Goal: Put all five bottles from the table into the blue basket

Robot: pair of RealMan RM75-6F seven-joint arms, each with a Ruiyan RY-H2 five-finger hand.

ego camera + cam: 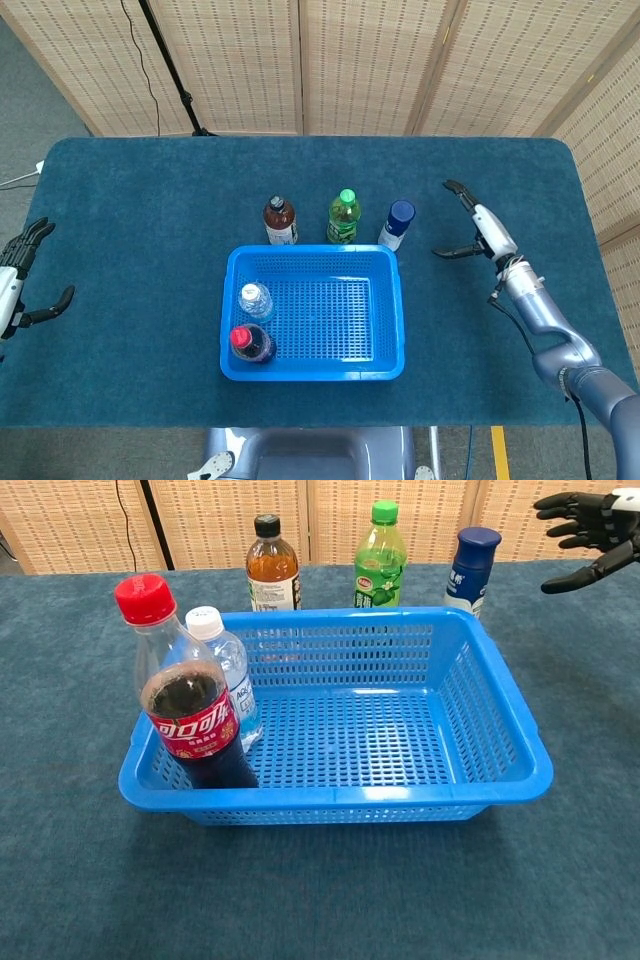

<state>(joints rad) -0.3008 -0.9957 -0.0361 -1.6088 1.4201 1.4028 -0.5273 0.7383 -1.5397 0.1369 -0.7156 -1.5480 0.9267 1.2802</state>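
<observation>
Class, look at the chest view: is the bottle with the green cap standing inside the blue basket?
No. The green-capped bottle stands upright on the table behind the blue basket's far wall, outside it.

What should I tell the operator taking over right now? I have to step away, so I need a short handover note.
Left hand: open, holding nothing, at the table's far left edge.
Right hand: open, holding nothing, just right of the dark blue bottle.
Done: cola bottle and water bottle stand upright in the blue basket.
Left: brown tea bottle, green bottle and dark blue bottle stand on the table behind the basket.
</observation>
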